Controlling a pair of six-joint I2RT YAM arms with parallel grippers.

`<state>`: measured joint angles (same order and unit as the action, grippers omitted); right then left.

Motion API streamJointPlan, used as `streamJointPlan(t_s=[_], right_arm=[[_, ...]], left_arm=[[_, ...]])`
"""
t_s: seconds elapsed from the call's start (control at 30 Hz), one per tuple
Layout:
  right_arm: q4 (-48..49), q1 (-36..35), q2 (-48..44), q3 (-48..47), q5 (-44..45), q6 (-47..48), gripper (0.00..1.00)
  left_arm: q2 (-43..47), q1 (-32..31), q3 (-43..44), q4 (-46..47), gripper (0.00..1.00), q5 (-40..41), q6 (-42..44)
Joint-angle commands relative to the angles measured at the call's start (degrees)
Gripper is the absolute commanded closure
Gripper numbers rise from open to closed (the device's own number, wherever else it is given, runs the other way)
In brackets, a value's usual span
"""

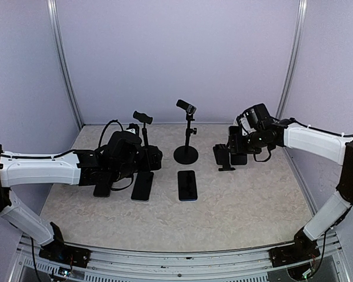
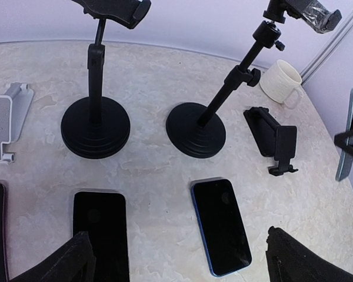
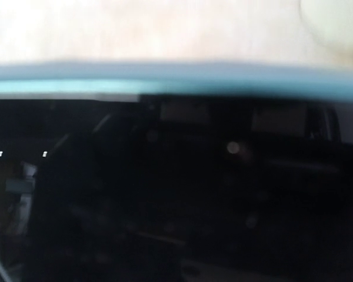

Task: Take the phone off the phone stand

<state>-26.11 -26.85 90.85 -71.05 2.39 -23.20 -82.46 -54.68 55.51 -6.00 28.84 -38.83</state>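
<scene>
Booth: pale lilac wall panels (image 1: 176,53) on three sides, metal uprights in the back corners. Worktop (image 1: 241,205) is cream, marbled and matte, no glare.

Right arm (image 1: 315,141) reaches in from lower right to right of centre. Its end effector (image 1: 237,151) appears clamped across the phone (image 2: 350,108), jaws set about the handset's width. The phone shows upright at the right edge of the left wrist view, a dark finger crossing it. In the right wrist view its dark screen and teal edge fill the frame, blurred. Gripped by the edges, probably so it slides out without tipping.

Left arm (image 1: 41,167) lies low at centre left. Its end effector (image 2: 179,261) is spread wide and holds nothing, foam pads (image 2: 53,264) in the bottom corners of its view. It seems to be simply parked out of the way.

Two black pole stands (image 2: 95,126) (image 2: 195,129) at mid-frame, clamps empty. The low black stand (image 2: 276,141), just left of the held phone and apart from it, is also empty. It is likely the one just vacated, so removal looks nearly done.

White bracket stand (image 2: 9,117) at left edge.

Three spare phones (image 2: 220,226) (image 2: 100,232) lie flat, screens up.

White mug (image 2: 281,81) at upper right.
</scene>
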Motion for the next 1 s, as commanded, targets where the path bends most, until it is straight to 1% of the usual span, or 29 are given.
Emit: streamJointPlan(t_s=[0.0,0.07,0.2,0.4,0.6,0.67,0.73,0.77,0.97], right_arm=[[-1.8,-2.2,-5.1,7.4,-0.2,-2.4,0.4],[-1.9,-3.4,-6.3,10.1,0.7,-2.7,0.4],[-0.2,-5.6,-8.0,16.1,0.2,-6.9,0.4],[4.5,-7.5,-7.7,22.9,1.0,-10.5,0.41],[6.0,-8.9,-4.3,23.1,0.6,-12.0,0.46],[5.9,-9.7,-3.1,23.1,0.7,-12.5,0.44],[5.7,-10.5,-1.7,23.0,1.1,-12.9,0.39],[5.8,-10.9,-1.0,23.1,1.2,-13.1,0.38],[7.8,-11.2,2.2,23.0,3.1,-14.5,0.36]], left_arm=[[0.3,0.4,-0.5,0.2,0.01,-0.1,-0.2],[0.5,0.4,-0.7,0.0,0.01,0.1,-0.3],[0.9,0.4,-0.9,-0.4,0.01,0.6,-0.8],[1.3,0.3,-1.3,-0.2,0.01,0.5,-1.2],[1.8,0.2,-1.3,-0.7,0.01,0.6,-1.3],[1.8,0.2,-1.3,-0.6,0.01,0.7,-1.4],[1.8,0.2,-1.4,-0.4,0.01,0.6,-1.5],[1.8,0.2,-1.5,-0.3,0.01,0.7,-1.6],[1.9,0.2,-2.0,-0.2,0.01,0.8,-1.6]])
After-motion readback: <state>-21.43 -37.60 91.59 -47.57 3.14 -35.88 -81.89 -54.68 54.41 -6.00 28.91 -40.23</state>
